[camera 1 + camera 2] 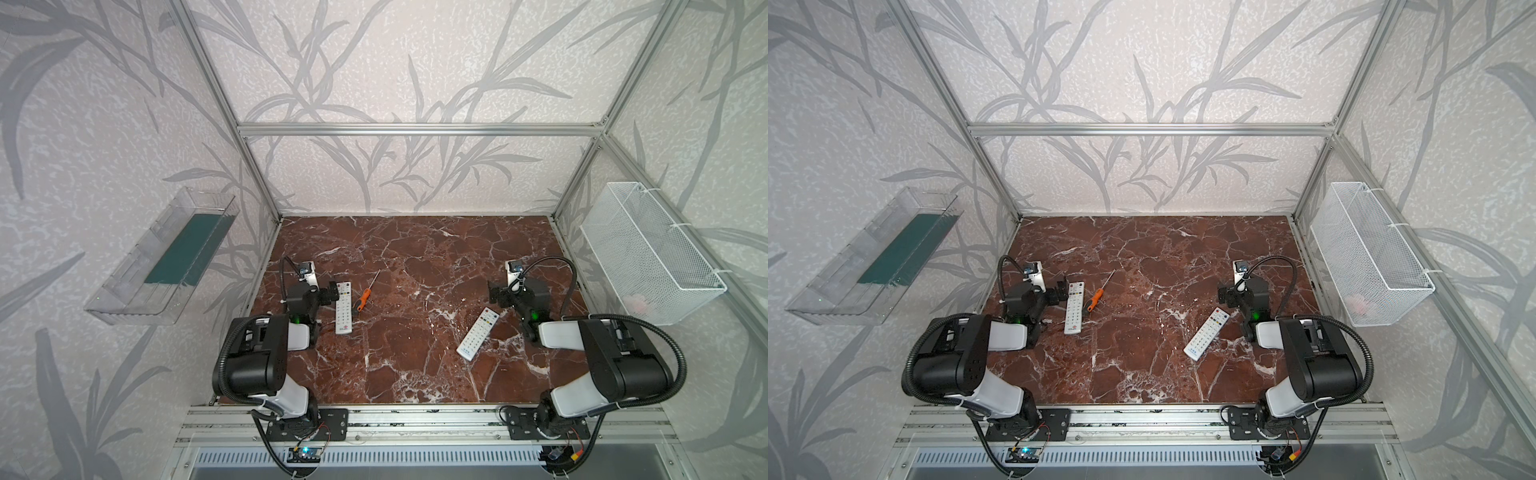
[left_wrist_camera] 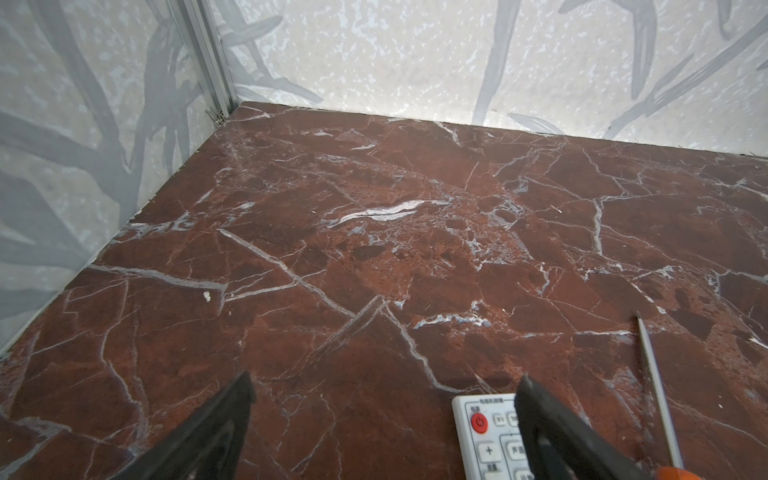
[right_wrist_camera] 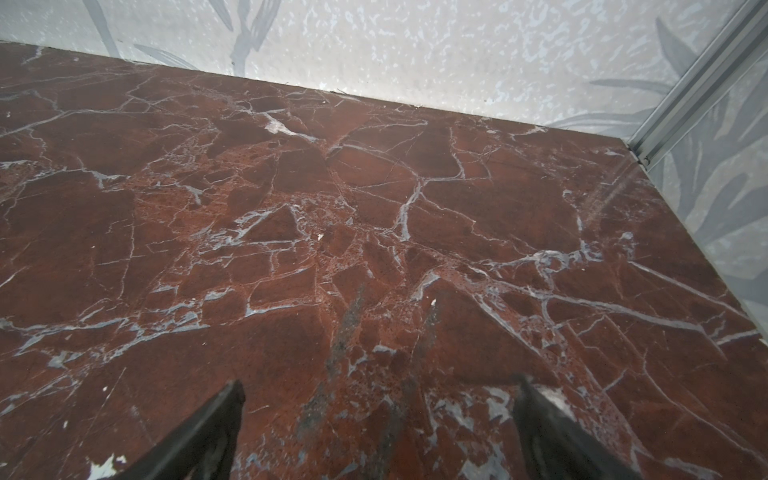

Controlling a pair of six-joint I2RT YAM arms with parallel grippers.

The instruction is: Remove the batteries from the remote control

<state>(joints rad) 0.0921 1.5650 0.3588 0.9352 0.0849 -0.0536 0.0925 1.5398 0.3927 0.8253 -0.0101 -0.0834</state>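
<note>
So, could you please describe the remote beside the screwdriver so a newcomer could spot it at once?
On the red marble tabletop, look beside the left arm. A white remote lies buttons up, straight towards the back wall. Unlike the slanted remote further right, it has an orange-handled screwdriver beside it.

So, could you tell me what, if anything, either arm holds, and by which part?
Nothing: the left gripper and right gripper both have open, empty jaws.

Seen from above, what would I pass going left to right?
First a clear plastic tray on the wall, then a white remote, an orange-handled screwdriver, a second white remote, and a white wire basket.
</note>
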